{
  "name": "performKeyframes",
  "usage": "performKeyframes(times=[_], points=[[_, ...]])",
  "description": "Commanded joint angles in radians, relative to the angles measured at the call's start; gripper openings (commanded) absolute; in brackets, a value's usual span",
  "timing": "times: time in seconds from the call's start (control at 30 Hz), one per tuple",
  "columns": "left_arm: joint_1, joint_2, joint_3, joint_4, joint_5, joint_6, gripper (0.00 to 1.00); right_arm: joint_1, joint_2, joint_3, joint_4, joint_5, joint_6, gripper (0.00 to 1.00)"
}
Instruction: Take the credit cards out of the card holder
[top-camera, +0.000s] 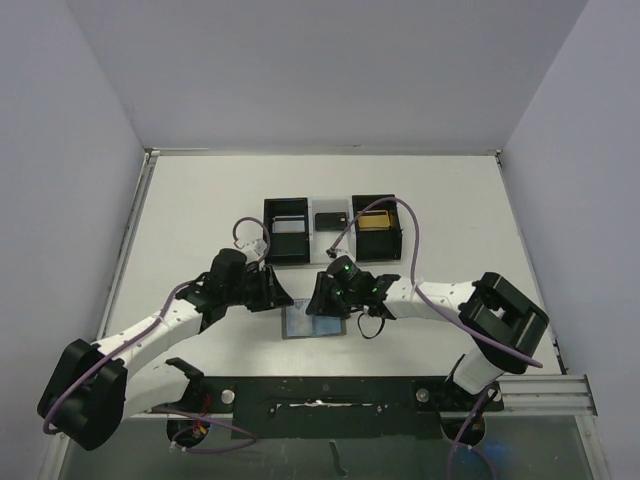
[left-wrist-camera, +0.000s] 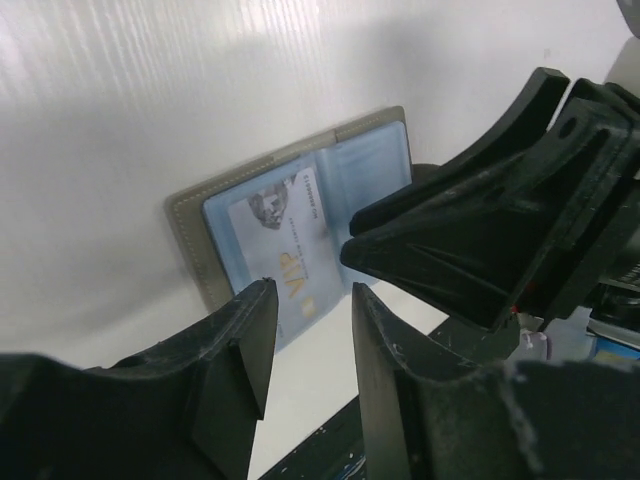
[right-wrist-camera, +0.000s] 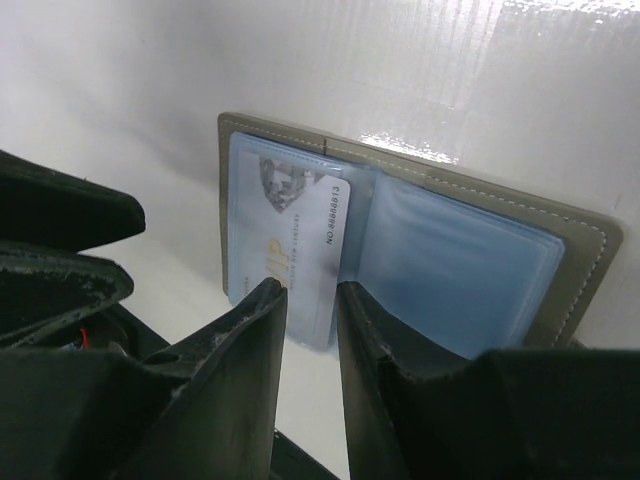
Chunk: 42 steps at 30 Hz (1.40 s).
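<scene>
The card holder (top-camera: 313, 326) lies open on the surface (top-camera: 200, 220). Its 1 visible VIP card (right-wrist-camera: 300, 245) runs lengthwise toward the right pincer (right-wrist-camera: 311, 295), the nearer one, narrowly open and empty; the left pincer (left-wrist-camera: 312, 300), just beside, is likewise ajar, gripping nothing

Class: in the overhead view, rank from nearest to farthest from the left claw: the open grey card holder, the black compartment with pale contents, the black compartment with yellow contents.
1. Open grey folding card holder, just right of the left claw.
2. Black compartment with pale contents, straight beyond the claw.
3. Black compartment with yellow contents, farther back and right.
</scene>
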Motion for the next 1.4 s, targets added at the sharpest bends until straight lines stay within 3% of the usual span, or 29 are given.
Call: performKeyframes(times=[0.0, 0.23, 0.5, 1.37], points=[[-0.045, 0.028, 0.0, 0.132, -0.007, -0.059, 0.33, -0.003, 0.033, 0.033, 0.002, 0.007, 0.01, 0.28], [-0.084, 0.119, -0.037, 0.176, -0.022, -0.08, 0.26, -0.007, 0.056, 0.002, -0.003, 0.012, 0.03, 0.28], [-0.109, 0.176, -0.018, 0.093, -0.082, -0.033, 0.19, -0.02, 0.058, -0.009, 0.01, 0.01, 0.043, 0.26], [-0.11, 0.143, -0.046, 0.05, -0.077, -0.053, 0.22, -0.033, 0.056, -0.014, 0.05, -0.032, 0.039, 0.18]])
